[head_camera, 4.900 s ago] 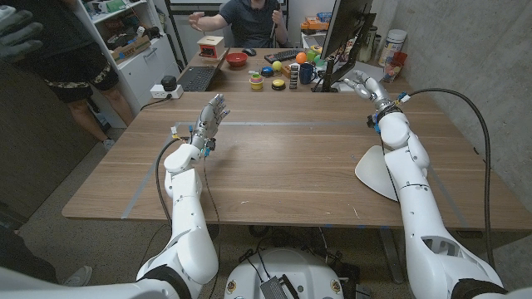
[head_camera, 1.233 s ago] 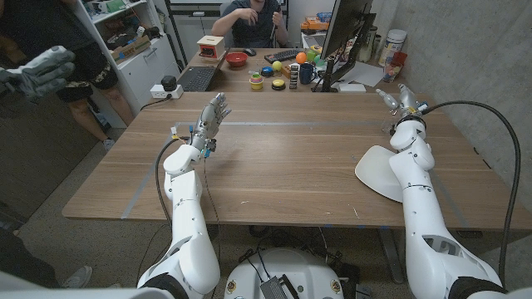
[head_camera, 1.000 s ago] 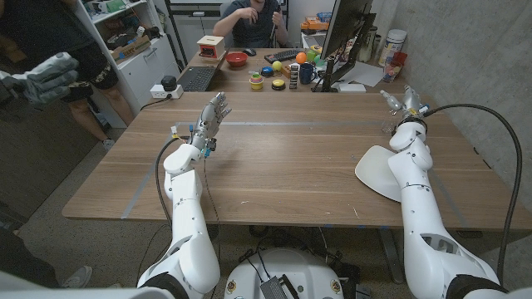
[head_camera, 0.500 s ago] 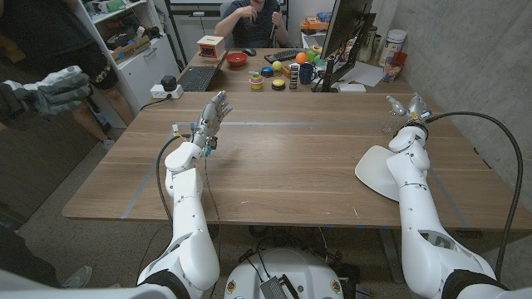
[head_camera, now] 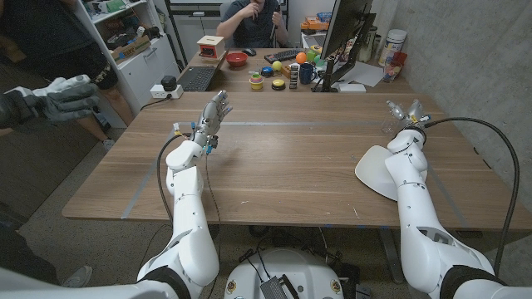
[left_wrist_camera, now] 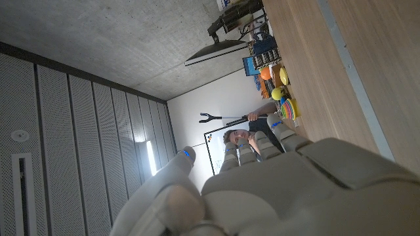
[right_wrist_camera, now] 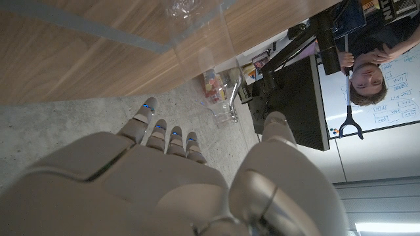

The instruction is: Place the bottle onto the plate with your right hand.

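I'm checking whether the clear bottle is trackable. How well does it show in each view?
Head view: the clear plastic bottle is faint against the wooden table, just left of the right hand. Right wrist view: the bottle is see-through, wood grain showing through it.

You see even, bright indoor light across the brown wooden desk (head_camera: 283,158), with only soft, faint shadows beneath the white arms. The head view bows slightly toward its corners. In the left wrist view a narrow vertical wall lamp (left_wrist_camera: 150,164) glares white, and the pale left hand (left_wrist_camera: 275,190) close to the lens is soft.
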`<state>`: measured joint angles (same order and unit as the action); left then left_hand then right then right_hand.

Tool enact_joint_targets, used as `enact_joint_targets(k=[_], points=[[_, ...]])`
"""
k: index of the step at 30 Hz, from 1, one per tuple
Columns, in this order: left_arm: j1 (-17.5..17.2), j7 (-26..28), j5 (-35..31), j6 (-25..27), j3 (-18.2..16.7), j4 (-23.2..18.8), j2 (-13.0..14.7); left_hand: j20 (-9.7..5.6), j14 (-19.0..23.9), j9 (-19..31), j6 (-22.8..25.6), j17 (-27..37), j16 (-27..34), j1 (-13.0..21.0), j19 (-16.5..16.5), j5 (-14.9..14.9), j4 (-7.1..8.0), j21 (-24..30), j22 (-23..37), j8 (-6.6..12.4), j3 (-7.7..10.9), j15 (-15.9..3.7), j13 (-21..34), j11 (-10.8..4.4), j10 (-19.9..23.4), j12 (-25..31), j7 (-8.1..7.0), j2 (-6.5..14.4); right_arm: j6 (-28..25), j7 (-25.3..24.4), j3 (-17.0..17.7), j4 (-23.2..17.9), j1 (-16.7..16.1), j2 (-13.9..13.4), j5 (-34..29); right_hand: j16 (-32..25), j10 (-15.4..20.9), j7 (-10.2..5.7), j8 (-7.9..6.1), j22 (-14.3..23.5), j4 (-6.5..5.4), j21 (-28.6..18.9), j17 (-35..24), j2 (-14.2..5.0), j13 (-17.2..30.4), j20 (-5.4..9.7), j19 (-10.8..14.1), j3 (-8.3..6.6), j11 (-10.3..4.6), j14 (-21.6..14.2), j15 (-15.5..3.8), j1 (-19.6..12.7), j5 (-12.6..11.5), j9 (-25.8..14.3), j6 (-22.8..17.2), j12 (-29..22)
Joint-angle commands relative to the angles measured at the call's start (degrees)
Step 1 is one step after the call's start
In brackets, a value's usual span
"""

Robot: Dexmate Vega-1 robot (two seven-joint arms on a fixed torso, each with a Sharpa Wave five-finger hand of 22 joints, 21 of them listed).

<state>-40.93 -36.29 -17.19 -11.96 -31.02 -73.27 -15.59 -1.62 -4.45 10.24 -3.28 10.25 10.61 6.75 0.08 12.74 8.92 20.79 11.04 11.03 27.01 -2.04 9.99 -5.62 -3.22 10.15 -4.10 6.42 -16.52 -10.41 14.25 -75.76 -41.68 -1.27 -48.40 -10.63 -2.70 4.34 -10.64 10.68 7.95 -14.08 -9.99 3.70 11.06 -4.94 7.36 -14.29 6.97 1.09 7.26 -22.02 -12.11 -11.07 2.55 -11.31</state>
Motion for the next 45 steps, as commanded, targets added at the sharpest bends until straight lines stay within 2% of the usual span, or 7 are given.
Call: enact_joint_targets(k=[1,12,23,29,34,39,45], points=[[0.8,0.4,-0.5,-0.4,-0.1,1.4,0.3,-0.63,-0.4,0.3,-0.2,0.3,0.2,-0.5,-0.2,0.6,0.04,-0.2,0.1,0.21,-0.06,-1.66,0.3,-0.11,-0.2,0.3,-0.10,0.6,-0.7,0.6,0.0,1.9,0.8,-0.4,2.6,-0.2,-0.3,0.85,-0.12,0.0,0.01,-0.6,-0.1,0.39,0.1,-0.73,1.7,0.50,1.01,-0.5,0.64,-0.6,-0.4,-0.2,0.8,-0.3],[1.2,0.4,-0.4,-0.6,-0.3,2.0,0.4,-0.65,-0.5,0.3,-0.5,0.3,0.2,-0.5,-0.2,0.6,0.03,-0.2,0.1,0.13,-0.11,-1.64,0.3,0.02,-0.4,0.3,-0.04,0.5,-1.6,3.5,-0.9,2.6,1.1,-1.4,3.6,-0.2,-0.8,1.54,-0.26,-0.4,0.05,-2.1,0.0,1.02,0.0,-5.84,9.3,1.41,2.20,-2.4,1.46,-2.0,-0.8,-0.2,2.1,-0.4],[1.5,0.4,-0.4,-0.7,-0.6,2.5,0.6,-0.64,-0.5,0.3,-0.5,0.3,0.2,-0.5,-0.1,0.6,0.00,-0.2,0.1,0.13,-0.16,-1.58,0.3,-0.12,-0.5,0.3,-0.02,0.5,-2.3,4.5,-2.1,4.3,2.1,-2.1,3.8,-0.2,-0.9,1.78,-0.31,-0.5,0.02,-2.0,0.0,1.06,0.0,-6.79,10.4,1.62,2.84,-3.1,2.04,-2.4,-0.9,-0.2,2.4,-0.5],[2.0,0.3,-0.2,-1.0,-0.8,3.4,0.9,-0.67,-0.5,0.3,-0.5,0.3,0.2,-0.5,-0.1,0.6,-0.02,-0.2,0.1,0.15,-0.18,-1.62,0.3,-0.12,-0.5,0.3,-0.04,0.4,-1.3,4.5,-2.2,5.3,2.6,-2.4,4.7,-0.3,-0.9,2.24,-0.49,-0.6,0.04,-3.8,0.1,1.05,-0.2,-6.44,20.0,2.26,3.59,-6.2,1.88,-4.1,-1.2,-0.2,3.5,-0.6],[2.3,0.6,-0.5,-1.4,-1.0,4.1,1.1,-0.66,-0.5,0.3,-0.5,0.3,0.2,-0.5,-0.2,0.7,-0.02,-0.3,0.1,0.16,-0.20,-1.57,0.3,-0.05,-0.5,0.3,-0.02,0.4,-1.1,3.7,-2.6,6.1,2.9,-2.5,4.7,-0.8,1.3,2.26,-0.87,-0.8,0.50,-5.2,0.1,0.45,-0.3,-3.35,29.1,2.25,3.15,-10.8,0.14,-7.5,-1.4,-0.2,3.2,-1.3],[2.8,0.4,-0.5,-1.6,-1.0,5.0,1.4,-0.67,-0.6,0.3,-0.5,0.3,0.2,-0.5,-0.1,0.7,-0.02,-0.3,0.1,0.17,-0.22,-1.57,0.3,-0.02,-0.5,0.3,-0.01,0.4,-0.5,2.8,-2.5,6.8,3.2,-2.5,5.3,-1.6,7.2,2.60,-1.42,-0.6,0.94,-6.6,0.0,-0.31,-0.3,3.60,40.4,2.32,1.68,-20.7,-4.04,-13.9,-1.6,-0.2,1.3,-2.6],[3.2,0.4,-0.7,-1.6,-1.2,5.7,1.5,-0.66,-0.6,0.3,-0.5,0.3,0.2,-0.5,-0.2,0.7,0.00,-0.3,0.1,0.18,-0.25,-1.58,0.3,-0.03,-0.6,0.3,0.05,0.4,0.5,0.4,-2.7,8.0,3.6,-2.5,5.2,-2.5,15.8,1.93,-2.61,-0.2,0.76,-7.8,-0.2,-2.18,-0.2,10.07,47.1,2.08,-1.84,-30.1,-9.64,-19.7,-1.9,-0.3,-3.7,-4.8]])
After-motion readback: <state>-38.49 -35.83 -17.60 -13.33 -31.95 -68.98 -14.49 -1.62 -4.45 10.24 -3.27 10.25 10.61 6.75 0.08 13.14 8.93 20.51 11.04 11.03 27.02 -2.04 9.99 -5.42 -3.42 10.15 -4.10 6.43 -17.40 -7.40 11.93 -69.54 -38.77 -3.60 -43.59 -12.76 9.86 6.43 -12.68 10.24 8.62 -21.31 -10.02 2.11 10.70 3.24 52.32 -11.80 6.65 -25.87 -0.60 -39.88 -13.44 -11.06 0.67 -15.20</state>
